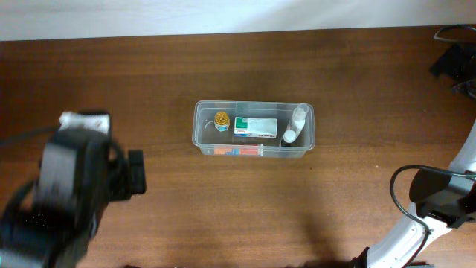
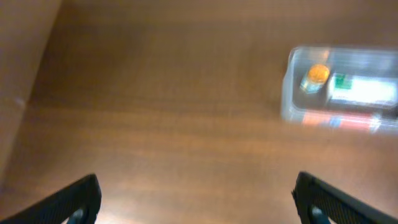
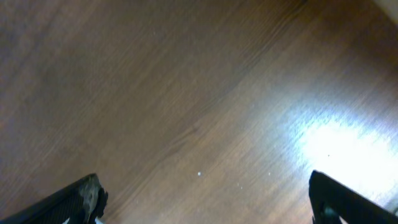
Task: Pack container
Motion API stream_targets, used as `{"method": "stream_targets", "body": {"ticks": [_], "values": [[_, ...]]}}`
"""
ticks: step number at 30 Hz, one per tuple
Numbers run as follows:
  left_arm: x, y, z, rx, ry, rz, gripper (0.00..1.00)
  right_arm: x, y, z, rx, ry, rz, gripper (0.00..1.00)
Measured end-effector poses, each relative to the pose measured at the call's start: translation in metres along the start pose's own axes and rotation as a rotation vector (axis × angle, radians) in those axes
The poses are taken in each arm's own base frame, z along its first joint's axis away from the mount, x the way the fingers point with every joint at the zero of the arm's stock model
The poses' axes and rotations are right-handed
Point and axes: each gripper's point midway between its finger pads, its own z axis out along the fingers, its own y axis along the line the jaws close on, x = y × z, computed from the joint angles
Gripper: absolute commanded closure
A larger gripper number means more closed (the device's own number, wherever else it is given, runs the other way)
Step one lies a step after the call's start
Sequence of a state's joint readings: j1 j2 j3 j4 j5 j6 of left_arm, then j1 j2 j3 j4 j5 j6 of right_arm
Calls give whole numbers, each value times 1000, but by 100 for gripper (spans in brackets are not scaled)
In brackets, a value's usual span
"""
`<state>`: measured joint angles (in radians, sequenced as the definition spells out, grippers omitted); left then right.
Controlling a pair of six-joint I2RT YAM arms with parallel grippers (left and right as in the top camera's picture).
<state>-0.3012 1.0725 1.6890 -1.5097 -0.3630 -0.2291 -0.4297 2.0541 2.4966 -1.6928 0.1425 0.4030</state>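
Observation:
The clear plastic container (image 1: 199, 132) stands at the table's middle. In it lie a small jar with an orange lid (image 1: 221, 118), a green-and-white box (image 1: 255, 126), a white dropper bottle (image 1: 295, 124) and a flat red-and-blue pack (image 1: 238, 151) along the front wall. The left wrist view shows the container (image 2: 287, 93) at the upper right, blurred. My left gripper (image 2: 198, 199) is open and empty over bare wood, well left of the container. My right gripper (image 3: 205, 199) is open and empty over bare wood at the table's right edge.
The left arm (image 1: 67, 193) fills the lower left of the overhead view. The right arm (image 1: 439, 201) stands at the lower right. My black right gripper is at the far right edge. A pale wall runs along the table's back edge.

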Motion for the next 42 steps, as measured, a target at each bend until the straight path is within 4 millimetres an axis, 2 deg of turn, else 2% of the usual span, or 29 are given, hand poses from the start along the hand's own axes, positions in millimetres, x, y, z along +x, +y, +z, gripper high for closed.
{"method": "stream_targets", "body": {"ticks": [4,7,9,17,21,27,36,42], "values": [[17,3,3,46,-176,-139,1,0,0,0,0,0,0,2],[28,-1,19,73,-252,-216,1,0,0,0,0,0,0,2],[37,-7,41,80,-264,-252,0,0,0,0,0,0,0,2],[89,-38,152,57,-178,-273,1,0,0,0,0,0,0,2],[124,-40,188,7,-101,-283,1,0,0,0,0,0,0,2],[138,-37,203,-37,-62,-332,1,0,0,0,0,0,0,2],[159,-38,221,-89,45,-304,1,0,0,0,0,0,0,2],[169,-30,230,-164,85,-253,1,0,0,0,0,0,0,2]]}}
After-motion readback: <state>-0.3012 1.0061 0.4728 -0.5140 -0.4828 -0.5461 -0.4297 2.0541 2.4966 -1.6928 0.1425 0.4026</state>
